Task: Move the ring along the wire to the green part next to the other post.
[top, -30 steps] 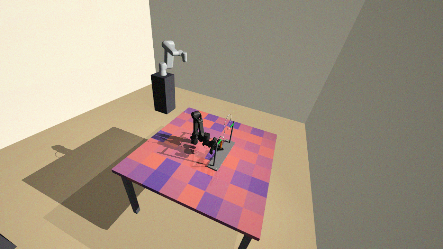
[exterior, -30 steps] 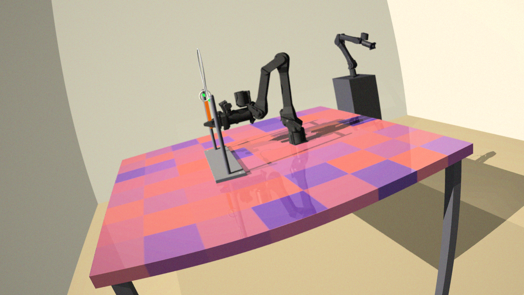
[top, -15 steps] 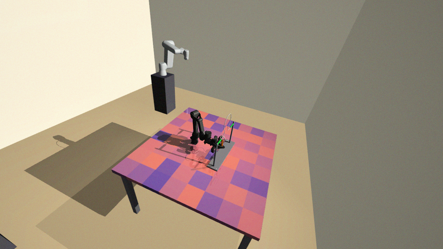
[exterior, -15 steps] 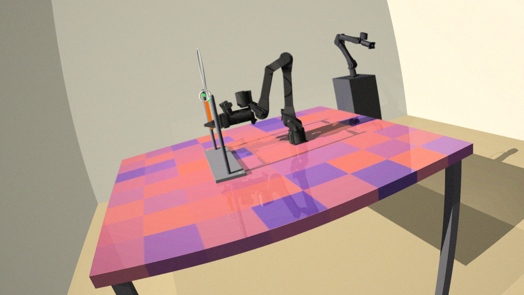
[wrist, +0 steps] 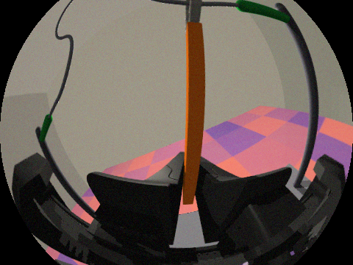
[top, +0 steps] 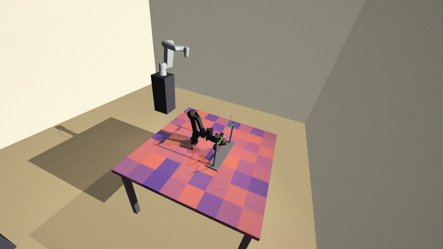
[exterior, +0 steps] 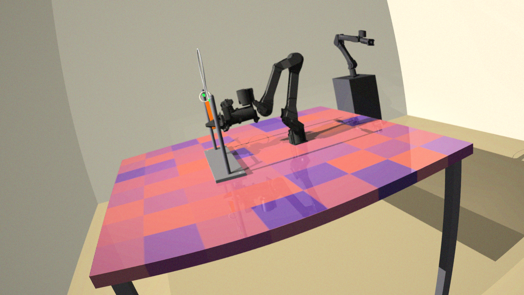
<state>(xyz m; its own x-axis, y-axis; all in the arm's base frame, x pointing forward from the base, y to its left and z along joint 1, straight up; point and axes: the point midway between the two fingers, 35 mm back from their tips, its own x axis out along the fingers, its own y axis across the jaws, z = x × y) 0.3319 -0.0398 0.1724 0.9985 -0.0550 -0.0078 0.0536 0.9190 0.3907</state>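
My gripper (top: 223, 143) (exterior: 209, 124) (wrist: 187, 156) is shut on the lower part of the orange handle (top: 223, 140) (exterior: 208, 109) (wrist: 195, 92), which stands upright. The ring (top: 223, 136) (exterior: 199, 96) is above it; the wrist view shows only its grey stem (wrist: 193, 12), at the top edge. There it crosses the thin grey wire (wrist: 217, 4) just left of the right green part (wrist: 262, 9). Wire clearance inside the ring is out of the wrist view. The other green part (top: 231, 125) (wrist: 45, 128) is at the left post (top: 231, 133) (wrist: 60, 174).
The right post (top: 215, 154) (wrist: 312, 92) stands beside the gripper. Both posts rise from a grey base plate (top: 221, 159) (exterior: 223, 164) (wrist: 188, 230). Between them the wire rises in a tall loop (top: 230, 116) (exterior: 198, 53). Another arm (top: 168, 55) (exterior: 344, 51) stands on a pedestal beyond the table.
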